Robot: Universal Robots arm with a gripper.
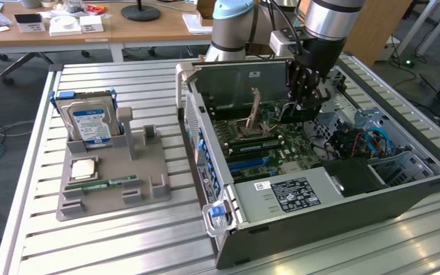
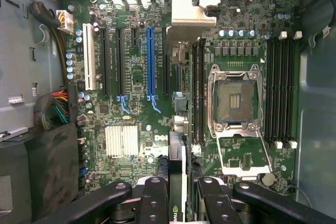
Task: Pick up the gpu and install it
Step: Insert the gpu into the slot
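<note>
In the wrist view the gpu [image 2: 177,153] is seen edge-on between my fingers [image 2: 153,200], with its silver end bracket [image 2: 193,13] at the far end. My gripper [image 2: 178,205] is shut on it. The card hangs above the motherboard [image 2: 126,108], between the blue expansion slot [image 2: 150,61] and the memory slots [image 2: 198,93]. I cannot tell whether it touches a slot. From the exterior view, my gripper [image 1: 309,94] reaches down into the open computer case [image 1: 319,206], and the dark gpu [image 1: 302,112] hangs from its fingers near the case's back wall.
A grey holder [image 1: 113,189] on the slatted table carries a hard drive [image 1: 90,123], a processor chip [image 1: 82,168] and a RAM stick [image 1: 101,184]. Inside the case are the open processor socket [image 2: 236,98], a white heatsink [image 2: 122,141] and cable bundles [image 2: 52,109].
</note>
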